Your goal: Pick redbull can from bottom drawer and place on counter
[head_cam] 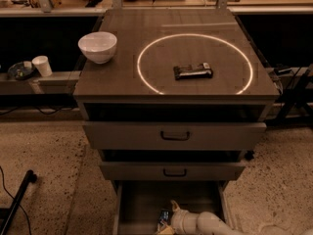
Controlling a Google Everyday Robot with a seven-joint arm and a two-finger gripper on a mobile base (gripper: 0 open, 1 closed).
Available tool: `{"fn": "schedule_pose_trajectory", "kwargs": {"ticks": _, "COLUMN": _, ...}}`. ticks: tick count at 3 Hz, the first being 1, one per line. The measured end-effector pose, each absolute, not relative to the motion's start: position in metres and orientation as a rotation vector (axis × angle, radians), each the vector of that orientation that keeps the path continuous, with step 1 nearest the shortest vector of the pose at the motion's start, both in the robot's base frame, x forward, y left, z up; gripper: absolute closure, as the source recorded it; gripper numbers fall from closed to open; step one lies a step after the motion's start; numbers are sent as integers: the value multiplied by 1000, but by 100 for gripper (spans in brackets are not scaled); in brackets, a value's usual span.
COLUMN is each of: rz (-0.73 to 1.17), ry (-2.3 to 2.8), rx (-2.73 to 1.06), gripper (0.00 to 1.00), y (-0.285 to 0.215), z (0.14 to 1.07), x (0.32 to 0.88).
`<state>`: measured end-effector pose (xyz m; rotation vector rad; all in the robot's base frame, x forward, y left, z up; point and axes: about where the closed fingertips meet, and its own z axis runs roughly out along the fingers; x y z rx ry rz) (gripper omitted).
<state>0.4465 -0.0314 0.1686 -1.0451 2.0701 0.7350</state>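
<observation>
Counter (122, 80), one bowl (98, 46), jaws in bottom drawer (144, 199)

Off-white tubular arm (208, 224) (pincer (167, 223) in drawer (144, 199))
</observation>
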Motion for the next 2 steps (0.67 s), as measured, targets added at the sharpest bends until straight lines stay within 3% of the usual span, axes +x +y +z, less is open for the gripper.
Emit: {"fn": "schedule_pose_trajectory", "kwargs": {"ticks": 2, "rz": 712, "ry": 2105, "rx": -921, "gripper": 0, "y": -29, "z": 156, "x": 438}}
